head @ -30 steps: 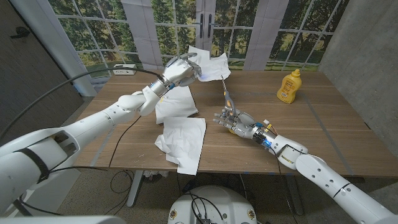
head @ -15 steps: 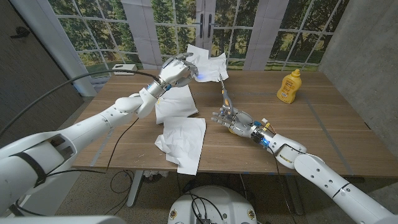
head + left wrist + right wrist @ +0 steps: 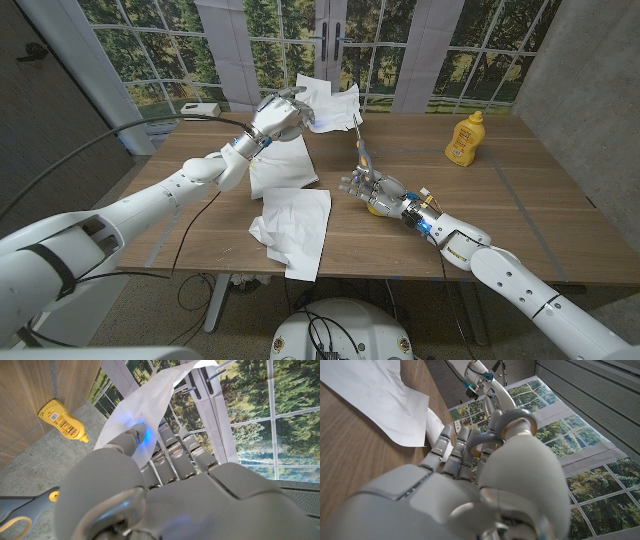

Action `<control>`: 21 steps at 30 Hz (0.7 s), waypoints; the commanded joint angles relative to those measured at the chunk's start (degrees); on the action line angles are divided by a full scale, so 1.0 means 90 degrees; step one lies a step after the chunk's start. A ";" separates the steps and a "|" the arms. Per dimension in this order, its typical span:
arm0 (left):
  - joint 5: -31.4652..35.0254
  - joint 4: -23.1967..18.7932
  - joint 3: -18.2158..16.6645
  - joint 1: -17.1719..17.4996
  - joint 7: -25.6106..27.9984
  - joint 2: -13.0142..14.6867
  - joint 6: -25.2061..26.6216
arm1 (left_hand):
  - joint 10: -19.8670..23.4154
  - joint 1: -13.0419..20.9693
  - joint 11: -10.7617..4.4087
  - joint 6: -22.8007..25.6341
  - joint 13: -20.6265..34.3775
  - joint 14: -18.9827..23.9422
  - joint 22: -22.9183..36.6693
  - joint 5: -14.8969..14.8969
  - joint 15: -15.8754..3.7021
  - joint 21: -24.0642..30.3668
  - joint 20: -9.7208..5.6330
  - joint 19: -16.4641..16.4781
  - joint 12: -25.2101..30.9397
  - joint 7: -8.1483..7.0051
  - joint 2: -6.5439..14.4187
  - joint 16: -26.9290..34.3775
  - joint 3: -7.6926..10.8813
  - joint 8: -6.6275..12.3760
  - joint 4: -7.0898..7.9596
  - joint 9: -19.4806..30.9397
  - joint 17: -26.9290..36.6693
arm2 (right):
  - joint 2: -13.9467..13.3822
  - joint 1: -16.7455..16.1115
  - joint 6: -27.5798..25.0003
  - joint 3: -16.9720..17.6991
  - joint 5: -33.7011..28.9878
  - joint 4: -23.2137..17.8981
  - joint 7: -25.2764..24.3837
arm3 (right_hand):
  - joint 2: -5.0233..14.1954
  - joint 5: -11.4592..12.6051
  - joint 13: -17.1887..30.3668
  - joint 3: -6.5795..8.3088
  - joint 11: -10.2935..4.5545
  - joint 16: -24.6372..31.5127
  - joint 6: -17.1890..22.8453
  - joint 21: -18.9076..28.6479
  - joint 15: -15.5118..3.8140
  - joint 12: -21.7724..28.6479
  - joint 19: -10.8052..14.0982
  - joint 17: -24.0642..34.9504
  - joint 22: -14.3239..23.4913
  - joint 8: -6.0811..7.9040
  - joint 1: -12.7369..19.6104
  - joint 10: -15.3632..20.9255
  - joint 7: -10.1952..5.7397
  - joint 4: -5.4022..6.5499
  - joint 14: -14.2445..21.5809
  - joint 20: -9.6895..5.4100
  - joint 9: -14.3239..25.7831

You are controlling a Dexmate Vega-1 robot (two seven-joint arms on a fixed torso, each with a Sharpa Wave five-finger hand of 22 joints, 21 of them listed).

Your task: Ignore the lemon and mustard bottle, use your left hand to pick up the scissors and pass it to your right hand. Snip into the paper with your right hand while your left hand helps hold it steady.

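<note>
Above the far side of the wooden table (image 3: 520, 200), the left hand (image 3: 275, 117) holds a sheet of paper (image 3: 330, 103) up in the air, its fingers (image 3: 170, 452) closed on the sheet's edge. Near the middle, the right hand (image 3: 372, 190) grips the scissors (image 3: 362, 150) by the handles, thumb through a loop and fingers held out straight, blades pointing up to the paper's lower edge. More white sheets (image 3: 292, 222) lie on the table; the mustard bottle (image 3: 463, 137) stands well apart at the right.
</note>
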 commanded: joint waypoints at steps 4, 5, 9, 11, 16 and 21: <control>0.0022 0.0511 0.0137 -0.0266 0.0254 -0.0063 -0.0162 | 0.0067 0.0012 -0.0027 0.0044 0.0009 -0.0028 0.0025 -0.0047 -0.0604 0.0001 -0.0828 -0.0040 0.0138 0.0001 0.0068 0.0012 0.0080 0.0060 -0.0016 0.0067 -0.0004 | 0.0100 0.0268 0.0068 -0.0074 -0.0120 0.0281 0.0029 | 0.0115 -0.0043 -0.0029 0.0032 -0.0578 0.0088 0.0100 0.0055 -0.0351 0.0074 -0.0005 0.0030 0.0021 -0.0024 0.0181 0.0656 -0.0009 -0.0006 0.0078 0.0013 0.0025; -0.0003 0.0533 0.0130 -0.0271 0.0283 -0.0071 -0.0144 | 0.0065 0.0009 -0.0028 0.0026 0.0005 -0.0030 0.0025 -0.0053 -0.0602 0.0002 -0.0829 -0.0042 0.0137 0.0003 0.0069 0.0011 0.0082 0.0038 -0.0013 0.0040 -0.0004 | 0.0112 0.0308 0.0068 -0.0088 -0.0140 0.0312 0.0044 | 0.0112 -0.0049 -0.0016 0.0031 -0.0587 0.0092 0.0102 0.0058 -0.0357 0.0082 -0.0007 0.0033 0.0021 -0.0025 0.0181 0.0644 0.0000 -0.0007 0.0080 0.0018 0.0028; -0.0016 0.0577 0.0150 -0.0300 0.0405 -0.0073 -0.0110 | 0.0067 -0.0003 -0.0027 0.0041 -0.0001 -0.0029 0.0025 -0.0071 -0.0604 0.0003 -0.0831 -0.0047 0.0146 0.0003 0.0069 0.0010 0.0096 0.0051 -0.0007 0.0050 -0.0005 | 0.0226 0.0468 0.0112 -0.0159 -0.0205 0.0497 0.0147 | 0.0107 -0.0068 -0.0013 0.0035 -0.0574 0.0117 0.0109 0.0070 -0.0371 0.0097 -0.0015 0.0042 0.0020 -0.0031 0.0183 0.0643 -0.0001 -0.0009 0.0107 0.0023 0.0033; -0.0014 0.0590 0.0170 -0.0323 0.0415 -0.0052 -0.0124 | 0.0072 -0.0002 -0.0027 0.0044 0.0006 -0.0029 0.0025 -0.0076 -0.0604 0.0003 -0.0831 -0.0048 0.0155 0.0002 0.0068 0.0012 0.0100 0.0052 -0.0010 0.0049 -0.0004 | 0.0272 0.0532 0.0127 -0.0191 -0.0241 0.0568 0.0180 | 0.0100 -0.0082 -0.0018 0.0035 -0.0571 0.0128 0.0113 0.0080 -0.0375 0.0102 -0.0017 0.0047 0.0020 -0.0037 0.0182 0.0646 -0.0009 -0.0009 0.0112 0.0022 0.0033; 0.0055 0.0675 0.0260 -0.0414 0.0509 -0.0049 -0.0202 | 0.0069 -0.0008 -0.0025 0.0028 -0.0008 -0.0029 0.0025 -0.0093 -0.0604 0.0005 -0.0832 -0.0048 0.0156 0.0003 0.0070 0.0010 0.0112 0.0021 -0.0012 0.0012 -0.0005 | 0.0364 0.0618 0.0174 -0.0219 -0.0314 0.0670 0.0142 | 0.0100 -0.0114 -0.0027 0.0042 -0.0577 0.0176 0.0106 0.0105 -0.0414 0.0112 -0.0025 0.0062 0.0019 -0.0054 0.0180 0.0624 -0.0014 -0.0008 0.0171 0.0034 0.0045; 0.0100 0.0822 0.0363 -0.0530 0.0618 -0.0101 -0.0304 | 0.0069 -0.0012 -0.0025 0.0056 -0.0012 -0.0030 0.0025 -0.0108 -0.0604 0.0007 -0.0832 -0.0043 0.0161 0.0005 0.0070 0.0011 0.0116 0.0007 -0.0015 -0.0014 -0.0005 | 0.0403 0.0633 0.0201 -0.0212 -0.0363 0.0651 0.0036 | 0.0089 -0.0152 -0.0051 0.0041 -0.0595 0.0092 0.0093 0.0101 -0.0326 0.0117 -0.0121 0.0054 0.0016 -0.0082 0.0161 0.0597 -0.0004 -0.0001 -0.0057 0.0023 0.0055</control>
